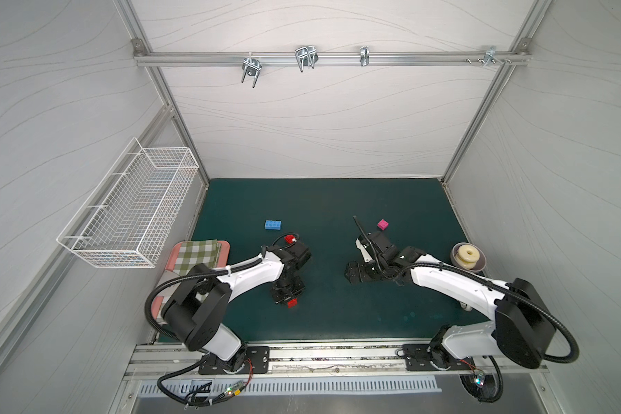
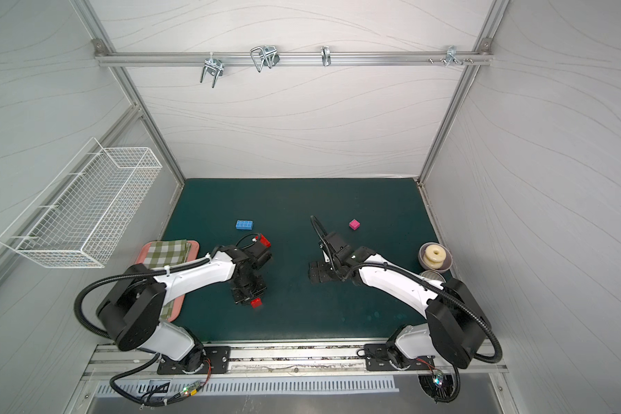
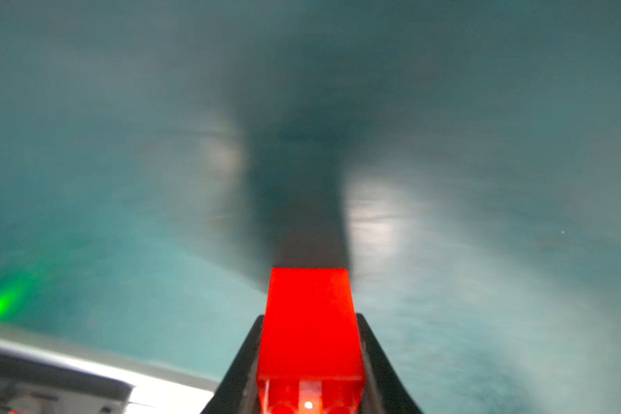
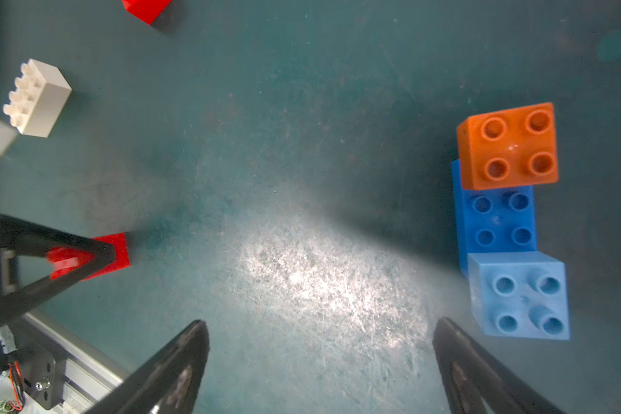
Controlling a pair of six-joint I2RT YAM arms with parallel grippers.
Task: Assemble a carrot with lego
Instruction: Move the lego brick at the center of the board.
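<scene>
Nearest you, the left pincer (image 1: 290,300) is clamped on a red brick (image 1: 292,303) close to the front edge of the surface (image 1: 337,322). Its wrist view shows that brick between two black fingers (image 3: 241,358), and everything beyond is blurred. The right pincer (image 4: 319,324) stands apart over bare surface, holding nothing.

Near one of its fingers lies the carrot (image 4: 499,215), only partly built. It is an orange brick (image 4: 509,147) and a light-blue brick (image 4: 520,294) sitting on a dark-blue brick (image 4: 495,233). You cannot see this stack in either top view, because the right arm (image 1: 445,283) covers it. The white brick (image 4: 38,96), studs facing sideways, shows only in the right wrist view. The second red brick (image 1: 290,239) is half hidden behind the left arm (image 1: 251,272).

Farthest lie a loose blue brick (image 1: 273,224) and a pink brick (image 1: 383,224), well apart.

Count: two red, two blue, one each of orange, light blue, white and pink.
</scene>
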